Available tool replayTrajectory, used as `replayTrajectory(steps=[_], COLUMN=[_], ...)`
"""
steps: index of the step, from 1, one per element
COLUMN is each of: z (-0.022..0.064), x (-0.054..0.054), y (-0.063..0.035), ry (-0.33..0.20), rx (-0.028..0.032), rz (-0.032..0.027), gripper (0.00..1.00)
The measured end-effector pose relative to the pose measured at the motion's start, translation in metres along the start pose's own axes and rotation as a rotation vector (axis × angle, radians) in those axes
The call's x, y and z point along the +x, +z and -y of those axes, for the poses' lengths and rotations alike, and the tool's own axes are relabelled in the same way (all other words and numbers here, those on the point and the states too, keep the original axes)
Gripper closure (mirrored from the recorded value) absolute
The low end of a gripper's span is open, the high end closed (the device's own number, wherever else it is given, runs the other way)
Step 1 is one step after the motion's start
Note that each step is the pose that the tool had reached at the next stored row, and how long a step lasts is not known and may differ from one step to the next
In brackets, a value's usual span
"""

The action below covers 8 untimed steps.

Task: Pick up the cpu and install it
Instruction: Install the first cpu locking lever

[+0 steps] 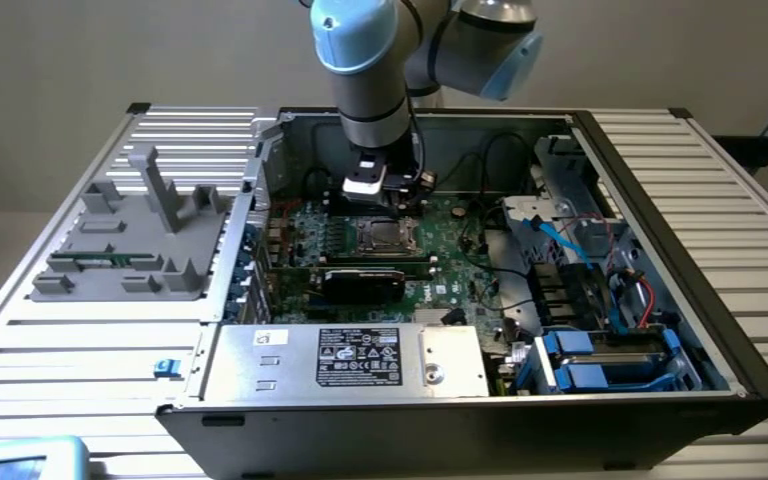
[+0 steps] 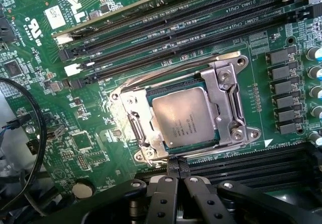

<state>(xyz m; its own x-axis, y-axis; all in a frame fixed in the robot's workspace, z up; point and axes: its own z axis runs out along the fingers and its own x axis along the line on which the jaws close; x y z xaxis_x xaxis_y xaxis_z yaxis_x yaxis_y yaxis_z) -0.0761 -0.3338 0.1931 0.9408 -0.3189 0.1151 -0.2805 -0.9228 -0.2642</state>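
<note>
Silvery-grey and square, the flat cpu with its thin tan-green rim lies inside the shiny metal socket frame on the green motherboard, and I see the frame's plate closed over its edges. My tool hangs just above the socket's near edge, its two black fingers pressed together and gripping nothing (their tips sit just off the frame). From the exterior view the arm reaches down into the open black computer case, which rests on the ribbed metal surface. Left of the case sits a grey plastic tray.
</note>
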Motion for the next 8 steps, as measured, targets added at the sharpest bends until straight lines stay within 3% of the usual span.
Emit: replayTrajectory(steps=[8], z=[-0.0006], x=[0.0013], y=[-0.0014], ry=[0.0], rx=[0.0], rz=[0.0001], gripper=[0.89])
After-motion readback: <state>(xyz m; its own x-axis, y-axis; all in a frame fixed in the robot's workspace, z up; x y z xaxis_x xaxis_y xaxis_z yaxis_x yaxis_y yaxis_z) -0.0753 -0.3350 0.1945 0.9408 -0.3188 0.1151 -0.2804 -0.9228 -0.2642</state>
